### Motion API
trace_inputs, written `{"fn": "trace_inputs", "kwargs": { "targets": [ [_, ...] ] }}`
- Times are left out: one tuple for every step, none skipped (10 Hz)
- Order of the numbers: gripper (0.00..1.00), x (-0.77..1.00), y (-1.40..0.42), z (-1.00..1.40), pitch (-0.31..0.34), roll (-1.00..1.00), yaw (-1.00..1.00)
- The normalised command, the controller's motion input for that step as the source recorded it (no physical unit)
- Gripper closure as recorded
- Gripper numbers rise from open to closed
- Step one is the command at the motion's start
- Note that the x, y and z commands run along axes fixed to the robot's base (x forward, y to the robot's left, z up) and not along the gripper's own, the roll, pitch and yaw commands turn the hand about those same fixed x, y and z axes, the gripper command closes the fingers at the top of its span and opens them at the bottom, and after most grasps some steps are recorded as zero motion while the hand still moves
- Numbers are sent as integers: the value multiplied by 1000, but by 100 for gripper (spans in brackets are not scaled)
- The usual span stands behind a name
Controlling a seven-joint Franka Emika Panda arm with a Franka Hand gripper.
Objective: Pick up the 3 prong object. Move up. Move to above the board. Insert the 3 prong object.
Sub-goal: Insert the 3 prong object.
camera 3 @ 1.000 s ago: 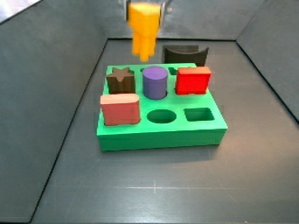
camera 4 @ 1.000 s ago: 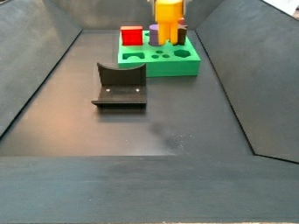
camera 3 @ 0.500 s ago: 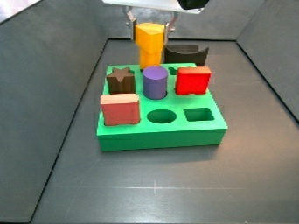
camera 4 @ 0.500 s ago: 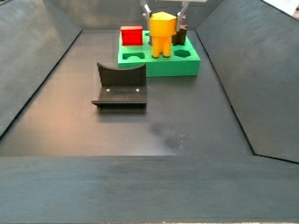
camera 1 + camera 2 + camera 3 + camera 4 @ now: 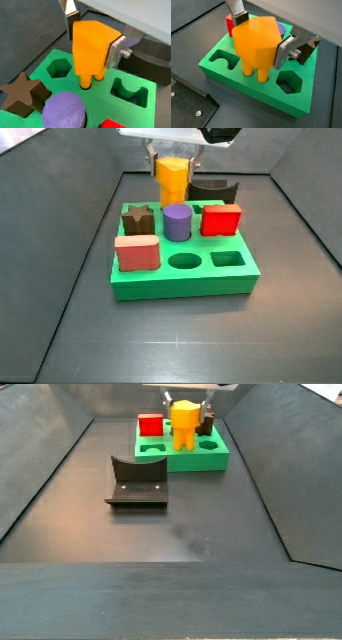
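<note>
Over the far row of the board [image 5: 160,285], the gripper [image 5: 173,163] hangs low, clamped on the 3 prong object [image 5: 173,180]. In both wrist views the silver finger plates press flat against opposite sides of the orange-yellow block's wide upper body [image 5: 93,41] [image 5: 256,42]; one finger [image 5: 119,51] shows its dark pad edge against the block, the opposite one [image 5: 236,11] sits on the far flank. The block stands upright between them, stem pointing down.

Prongs: in a wrist view two rounded legs reach down to a hole in the green slab [image 5: 258,85] and appear to enter it; in a wrist view the lower ends [image 5: 91,80] meet the board surface at a small hole. How deep they sit cannot be told.

Neighbours on the board: purple cylinder [image 5: 177,222] just in front of the held block, brown star block [image 5: 138,221] to one side, red cube [image 5: 221,220] to the other, pink block [image 5: 136,253] at the near corner. A hexagonal hole [image 5: 59,68] and a curved cut-out [image 5: 129,90] flank the prongs, both open.

The fixture [image 5: 136,482] stands on the floor close to the board [image 5: 201,456].
</note>
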Motion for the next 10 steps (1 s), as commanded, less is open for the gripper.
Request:
{"fn": "trace_inputs", "kwargs": {
  "targets": [
    [100,0,0,-371,-124,-43,-3],
    [100,0,0,-366,-127,-17,0],
    [100,0,-6,-349,-139,0,66],
    [100,0,-89,-297,-110,57,246],
    [100,0,-66,-354,-106,31,234],
    [100,0,-9,-449,-111,0,151],
    [100,0,0,-497,-134,0,74],
    [100,3,0,-471,-134,-39,29],
    [100,0,0,-194,-143,-99,0],
    [100,0,31,0,-9,-37,0]
  ]
}}
